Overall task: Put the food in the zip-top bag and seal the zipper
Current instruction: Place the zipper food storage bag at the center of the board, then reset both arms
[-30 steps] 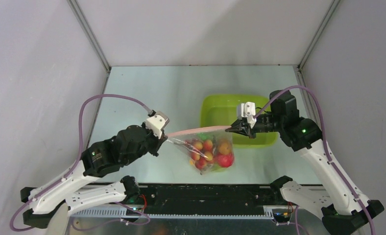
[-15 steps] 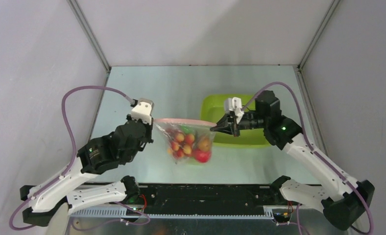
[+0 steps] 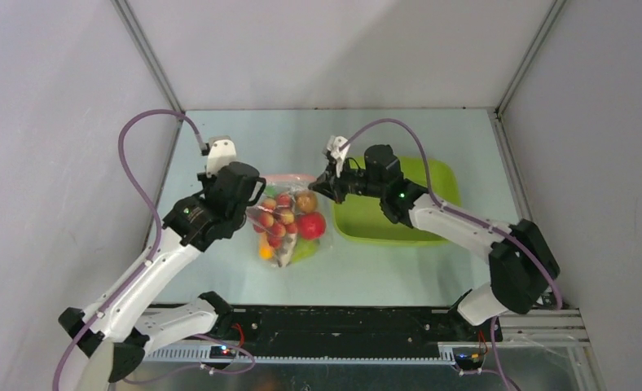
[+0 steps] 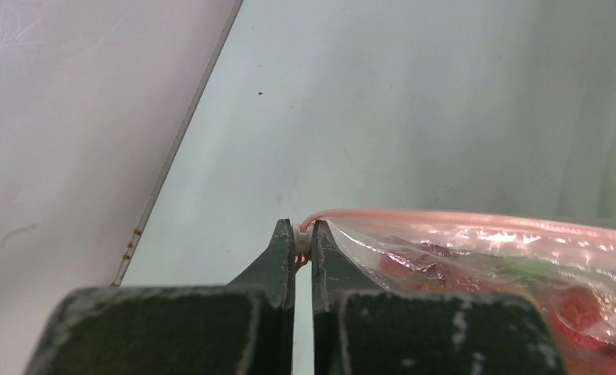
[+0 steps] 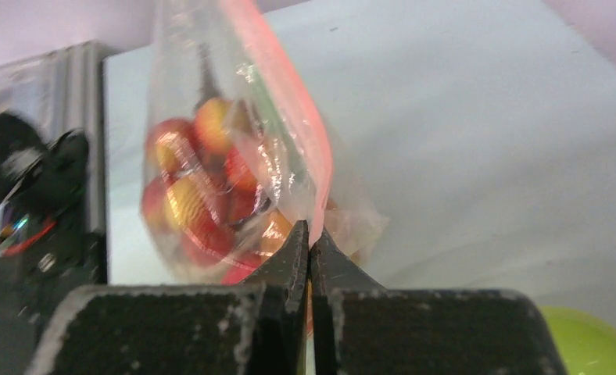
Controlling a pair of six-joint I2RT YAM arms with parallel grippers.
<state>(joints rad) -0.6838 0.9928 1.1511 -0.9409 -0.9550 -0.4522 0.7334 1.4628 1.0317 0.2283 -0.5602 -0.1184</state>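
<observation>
on the left, the left gripper (image 4: pixel 303 241) had its jaws pressed together on the left end of the zipper (image 4: pixel 461 219). the left wrist view showed the pinkish-red strip pinched between the dark fingertips. just right of it, the zip-top bag (image 3: pixel 279 244) was stretched between the two grippers over the left-middle part of the table (image 3: pixel 383 134), with its mouth edge on the far side and its body sagging toward the near side. whether it touched the table could not be told. the food (image 3: pixel 308 224) sat inside the bag: a red tomato, several orange-yellow and red-pink pieces, and some green low down. at the bag's right end, the right gripper (image 5: pixel 310 233) was clamped tight on the other end of the zipper. further right, a lime-green tub (image 3: pixel 358 224) stood on the table just beside the bag, partly under the right arm.
</observation>
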